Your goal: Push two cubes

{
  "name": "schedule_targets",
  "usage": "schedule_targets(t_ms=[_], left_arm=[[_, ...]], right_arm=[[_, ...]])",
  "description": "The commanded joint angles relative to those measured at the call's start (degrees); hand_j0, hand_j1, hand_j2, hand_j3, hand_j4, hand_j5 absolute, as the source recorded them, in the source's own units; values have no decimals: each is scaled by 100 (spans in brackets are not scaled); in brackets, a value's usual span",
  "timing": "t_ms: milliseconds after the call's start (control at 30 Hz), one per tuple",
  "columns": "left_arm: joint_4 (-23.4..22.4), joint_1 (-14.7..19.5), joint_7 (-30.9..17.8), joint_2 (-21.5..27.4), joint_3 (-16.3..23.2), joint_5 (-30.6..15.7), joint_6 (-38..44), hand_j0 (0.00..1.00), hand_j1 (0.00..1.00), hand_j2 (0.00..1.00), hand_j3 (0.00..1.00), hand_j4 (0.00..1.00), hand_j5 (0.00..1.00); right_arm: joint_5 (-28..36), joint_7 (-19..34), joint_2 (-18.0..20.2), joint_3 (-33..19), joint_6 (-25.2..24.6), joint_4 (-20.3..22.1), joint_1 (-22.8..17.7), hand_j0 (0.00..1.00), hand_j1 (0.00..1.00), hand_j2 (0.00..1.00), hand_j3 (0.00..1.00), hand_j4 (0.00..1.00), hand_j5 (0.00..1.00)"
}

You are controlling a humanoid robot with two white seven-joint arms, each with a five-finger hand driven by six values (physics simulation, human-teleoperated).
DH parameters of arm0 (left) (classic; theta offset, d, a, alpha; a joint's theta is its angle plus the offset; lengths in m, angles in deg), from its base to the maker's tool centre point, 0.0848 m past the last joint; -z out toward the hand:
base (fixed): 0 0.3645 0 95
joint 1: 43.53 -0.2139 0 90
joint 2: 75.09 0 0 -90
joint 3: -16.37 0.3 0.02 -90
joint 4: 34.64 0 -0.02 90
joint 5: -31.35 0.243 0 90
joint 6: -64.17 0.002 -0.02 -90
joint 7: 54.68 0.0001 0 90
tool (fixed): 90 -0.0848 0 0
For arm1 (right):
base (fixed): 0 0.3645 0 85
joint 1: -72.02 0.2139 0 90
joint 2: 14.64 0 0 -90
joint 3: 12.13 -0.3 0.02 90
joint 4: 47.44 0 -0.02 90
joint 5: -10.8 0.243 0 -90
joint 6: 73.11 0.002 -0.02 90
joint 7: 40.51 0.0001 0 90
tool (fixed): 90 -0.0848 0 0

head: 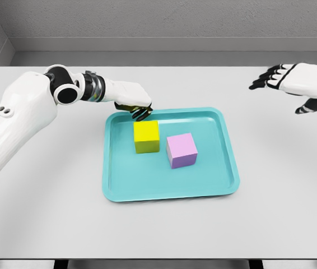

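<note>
The left hand reaches in over the far rim of the teal tray, its dark fingers curled downward and bunched together, gripping nothing. The fingertips sit just behind the yellow cube, at its far top edge; whether they touch it cannot be told. The pink cube stands just to the right of the yellow one and slightly nearer the robot, with a narrow gap between them (both cubes rest flat on the tray floor, in its middle). The right hand hovers well apart from the tray, above the far right of the table, fingers spread and relaxed, empty.

The tray lies on a plain white table with a matte surface. Behind the table rises a grey wall, meeting a side wall at the upper left corner. No writing, label or brand mark can be read on any item.
</note>
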State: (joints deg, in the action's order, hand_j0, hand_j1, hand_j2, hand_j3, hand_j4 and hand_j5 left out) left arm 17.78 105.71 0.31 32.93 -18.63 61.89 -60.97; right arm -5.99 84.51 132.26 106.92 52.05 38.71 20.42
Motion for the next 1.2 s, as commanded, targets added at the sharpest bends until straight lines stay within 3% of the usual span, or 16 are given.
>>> schedule_targets(t_ms=[0,167,233,300,700,1167], left_arm=[[-4,0,1,-1,-6,-30,14,14,14,14,14,14,14],[31,-70,1,-10,2,-30,14,14,14,14,14,14,14],[49,-79,1,-10,2,-39,14,14,14,14,14,14,14],[146,-79,1,-1,2,-48,14,14,14,14,14,14,14],[638,-246,1,78,2,-83,14,15,15,15,15,15,15],[858,-413,1,236,2,-355,14,15,15,15,15,15,15]], right_arm=[[27,-3,14,4,-16,7,-9,100,100,100,100,100,100],[45,-3,164,-13,-16,25,18,100,100,100,100,100,100],[115,-3,163,-22,-16,-10,-237,100,100,100,100,100,100],[141,-3,172,-31,-16,86,-79,100,100,100,100,100,100],[124,-3,128,-5,-16,156,-114,100,100,100,100,100,100],[115,-3,181,-5,-16,156,-88,100,100,100,100,100,100]])
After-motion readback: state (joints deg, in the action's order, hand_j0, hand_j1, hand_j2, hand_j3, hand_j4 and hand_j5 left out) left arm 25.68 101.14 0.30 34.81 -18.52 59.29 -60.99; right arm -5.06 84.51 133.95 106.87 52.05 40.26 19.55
